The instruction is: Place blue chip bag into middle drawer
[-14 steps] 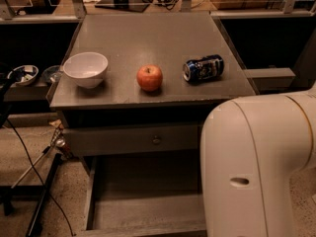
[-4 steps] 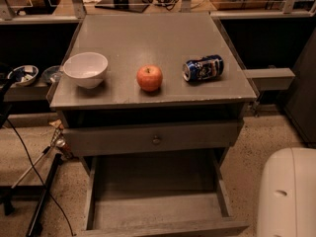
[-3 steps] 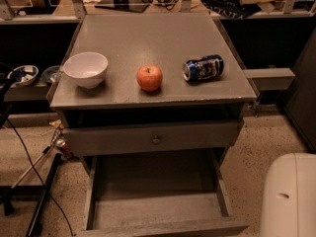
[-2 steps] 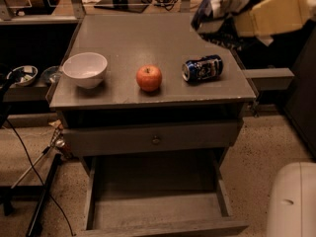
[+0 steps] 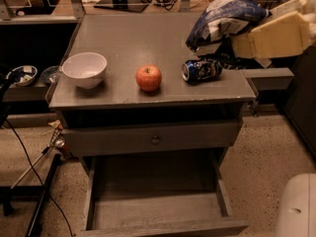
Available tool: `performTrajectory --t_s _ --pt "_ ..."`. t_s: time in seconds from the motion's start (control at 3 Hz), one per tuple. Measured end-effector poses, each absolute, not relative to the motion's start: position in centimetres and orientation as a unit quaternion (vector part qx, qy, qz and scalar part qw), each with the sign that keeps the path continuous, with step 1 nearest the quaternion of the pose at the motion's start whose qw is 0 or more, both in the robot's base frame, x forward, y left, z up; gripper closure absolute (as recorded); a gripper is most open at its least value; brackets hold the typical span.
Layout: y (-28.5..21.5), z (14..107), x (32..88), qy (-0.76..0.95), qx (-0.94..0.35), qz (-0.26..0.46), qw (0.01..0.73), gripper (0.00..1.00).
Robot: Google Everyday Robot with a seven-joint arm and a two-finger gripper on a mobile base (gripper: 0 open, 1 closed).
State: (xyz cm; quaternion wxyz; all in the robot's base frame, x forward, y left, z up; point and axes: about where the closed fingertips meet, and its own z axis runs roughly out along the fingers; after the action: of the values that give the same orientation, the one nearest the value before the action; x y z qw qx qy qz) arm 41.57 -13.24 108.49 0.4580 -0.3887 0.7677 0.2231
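Note:
The blue chip bag (image 5: 223,17), shiny dark blue with white patches, hangs in the air above the right back part of the cabinet top. My gripper (image 5: 243,41), on a cream arm reaching in from the right edge, is shut on the bag's right side. The middle drawer (image 5: 158,210) stands pulled open at the bottom, a wide grey tray with nothing in it, well below and to the left of the bag.
On the cabinet top (image 5: 123,38) stand a white bowl (image 5: 84,69), a red apple (image 5: 148,77) and a blue-and-white can (image 5: 201,69) lying just under the bag. A closed drawer front with a knob (image 5: 155,139) sits above the open drawer. My white body (image 5: 296,206) is at lower right.
My arm has come in from the upper right with the blue chip bag and moved left and down over the can. The white body has dropped lower in view.

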Motion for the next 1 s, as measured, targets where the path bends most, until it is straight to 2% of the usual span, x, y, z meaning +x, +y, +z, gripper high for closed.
performTrajectory --t_s 1.0 --pt "-3.1 99.8 40.6 0.765 -0.402 0.311 0.395 1.00"
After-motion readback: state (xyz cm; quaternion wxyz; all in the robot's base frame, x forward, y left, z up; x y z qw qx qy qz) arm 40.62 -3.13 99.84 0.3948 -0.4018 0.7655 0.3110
